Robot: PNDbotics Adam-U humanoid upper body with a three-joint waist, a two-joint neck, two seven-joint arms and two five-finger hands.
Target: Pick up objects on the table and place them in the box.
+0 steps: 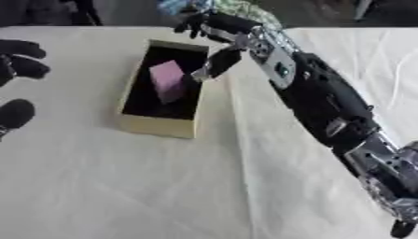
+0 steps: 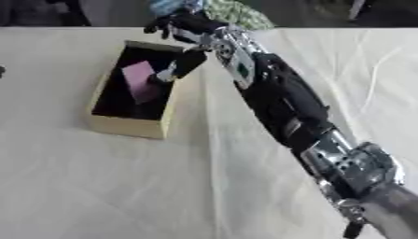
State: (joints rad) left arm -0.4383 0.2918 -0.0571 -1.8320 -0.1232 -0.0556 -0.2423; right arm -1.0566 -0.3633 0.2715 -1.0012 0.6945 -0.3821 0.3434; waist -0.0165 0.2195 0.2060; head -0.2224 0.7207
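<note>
Inside the box (image 1: 159, 125) we find the pink block (image 1: 167, 80), seemingly light and rigid, best pinched across its flat faces; right hand (image 1: 214, 35) fingers relaxed, holding nothing, left hand (image 1: 16, 65) open, empty.

Right robot hand (image 1: 214, 35) and its arm block the box's (image 1: 156, 125) right side; a pink block (image 1: 167, 80) sits inside; the desk (image 1: 122, 186) in front lies bare.

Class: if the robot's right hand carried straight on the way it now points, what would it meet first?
Probably nothing on the table: the right hand points past the tan cardboard box towards the table's far edge, though depth is unclear.
</note>
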